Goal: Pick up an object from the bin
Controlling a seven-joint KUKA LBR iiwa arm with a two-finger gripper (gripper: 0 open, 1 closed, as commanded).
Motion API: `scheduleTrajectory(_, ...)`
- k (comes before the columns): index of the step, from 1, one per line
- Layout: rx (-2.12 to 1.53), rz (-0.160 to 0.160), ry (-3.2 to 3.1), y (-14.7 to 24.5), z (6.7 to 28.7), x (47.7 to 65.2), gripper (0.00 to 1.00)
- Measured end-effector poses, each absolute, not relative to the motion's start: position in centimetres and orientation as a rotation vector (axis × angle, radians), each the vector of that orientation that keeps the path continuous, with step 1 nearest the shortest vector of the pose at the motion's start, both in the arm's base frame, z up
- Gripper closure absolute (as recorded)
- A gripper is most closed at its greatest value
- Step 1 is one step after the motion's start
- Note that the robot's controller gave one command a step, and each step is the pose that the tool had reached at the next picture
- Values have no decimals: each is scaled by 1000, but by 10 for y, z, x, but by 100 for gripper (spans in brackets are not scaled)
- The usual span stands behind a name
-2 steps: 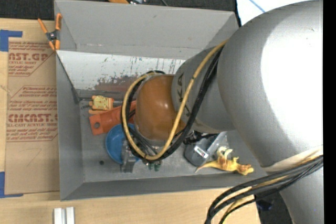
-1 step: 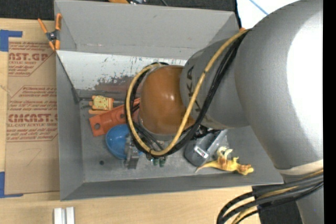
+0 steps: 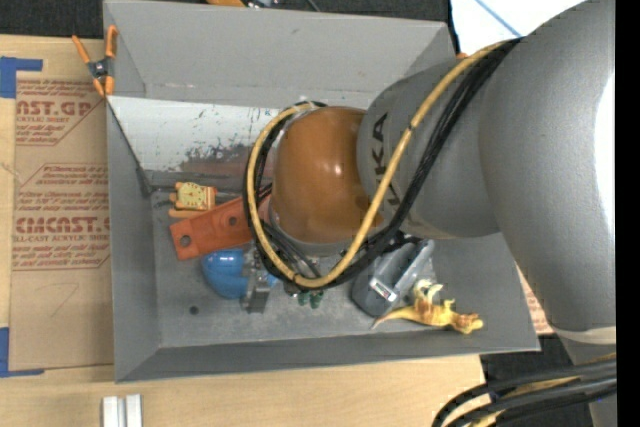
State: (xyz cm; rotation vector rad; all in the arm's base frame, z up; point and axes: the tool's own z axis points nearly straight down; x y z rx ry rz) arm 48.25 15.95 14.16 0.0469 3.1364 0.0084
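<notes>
So the arm is reaching down into the grey bin (image 3: 300,45) with its wrist pointed almost straight at the floor. That's why the big orange wrist cover (image 3: 315,175) blocks most of the business end from the camera. The gripper (image 3: 262,281) pokes out under that cover, just beside the blue round thing (image 3: 225,273) and on the arm's side of it, close enough that they may be touching. Is it open or closed? Honestly can't tell, the cover and the looped cables sit right over it, and I see nothing held.

My guess is the blue round thing is the target, since nothing else sits that near the tip. The flat orange block (image 3: 208,227) lies just behind the blue thing, touching or nearly so, which probably keeps it from rolling off. A small yellow-and-tan toy (image 3: 193,197) is further behind, past the block. Well apart from the blue thing, under the arm, are a grey metal piece (image 3: 392,277) and a yellow dinosaur (image 3: 435,312). The sloped walls likely funnel everything onto the floor.
</notes>
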Motion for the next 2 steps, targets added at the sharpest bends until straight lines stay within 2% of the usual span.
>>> scheduleTrajectory(1, 47, 10, 3134, 160, 172, 483, 100)
scheduleTrajectory(2, 47, 11, 3133, 160, 184, 483, 100)
